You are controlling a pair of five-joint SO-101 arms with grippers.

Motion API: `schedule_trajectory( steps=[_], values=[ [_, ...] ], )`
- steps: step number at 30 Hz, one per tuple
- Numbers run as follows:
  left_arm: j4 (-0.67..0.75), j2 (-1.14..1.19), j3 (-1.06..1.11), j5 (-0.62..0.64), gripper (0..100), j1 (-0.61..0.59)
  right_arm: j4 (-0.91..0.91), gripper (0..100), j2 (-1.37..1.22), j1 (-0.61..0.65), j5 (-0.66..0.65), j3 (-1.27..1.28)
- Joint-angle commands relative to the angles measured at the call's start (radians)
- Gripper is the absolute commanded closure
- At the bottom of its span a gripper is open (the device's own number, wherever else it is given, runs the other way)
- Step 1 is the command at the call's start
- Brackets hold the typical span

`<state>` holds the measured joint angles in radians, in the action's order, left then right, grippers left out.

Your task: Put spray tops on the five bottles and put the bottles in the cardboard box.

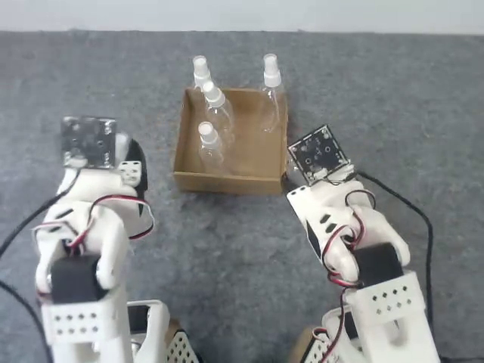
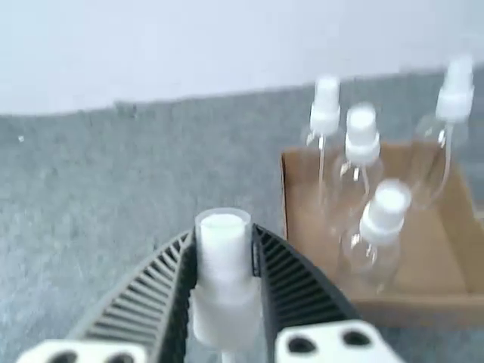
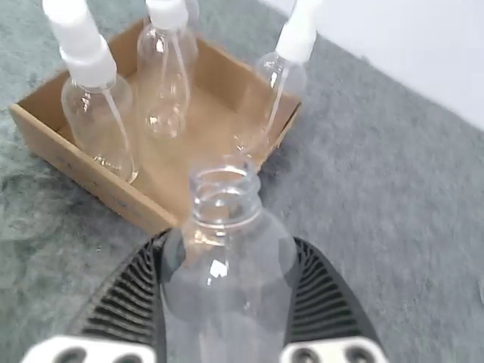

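Showing the left gripper point(image 2: 223, 242), fingers clamped on a white spray top point(image 2: 223, 283), over the grey mat point(image 1: 227, 257) well apart from the cardboard box point(image 1: 227, 183). The right gripper point(image 3: 229, 253) has its fingers closed around an uncapped bottle point(image 3: 225, 280), near the box's front right corner. Four capped bottles point(image 1: 214, 102) stand upright inside the box.

Grey carpeted table point(image 1: 227, 257); cardboard box point(image 1: 227, 183) resting on it
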<state>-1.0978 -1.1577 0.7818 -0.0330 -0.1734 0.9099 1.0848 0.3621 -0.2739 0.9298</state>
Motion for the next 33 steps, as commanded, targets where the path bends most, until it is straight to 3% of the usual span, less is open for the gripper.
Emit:
schedule_trajectory(
  steps=[1, 9, 13, 19, 33],
  values=[
    [0.071, -0.081, -0.021, 0.081, 99, 0.008, -0.062, 99.1, 0.056, 0.019, 0.014, 0.018],
    [0.196, -0.229, 0.064, 0.249, 99, 0.009, -0.065, 99.1, 0.125, 0.111, 0.012, 0.072],
    [0.264, -0.328, 0.127, 0.292, 99, 0.072, -0.065, 99.1, 0.17, 0.159, 0.011, 0.103],
    [0.273, -0.486, 0.159, 0.336, 99, 0.155, -0.124, 99.1, 0.242, 0.223, 0.006, 0.184],
    [0.273, -0.666, 0.254, 0.379, 99, 0.153, -0.331, 99.1, 0.277, 0.383, 0.003, 0.37]
  ],
)
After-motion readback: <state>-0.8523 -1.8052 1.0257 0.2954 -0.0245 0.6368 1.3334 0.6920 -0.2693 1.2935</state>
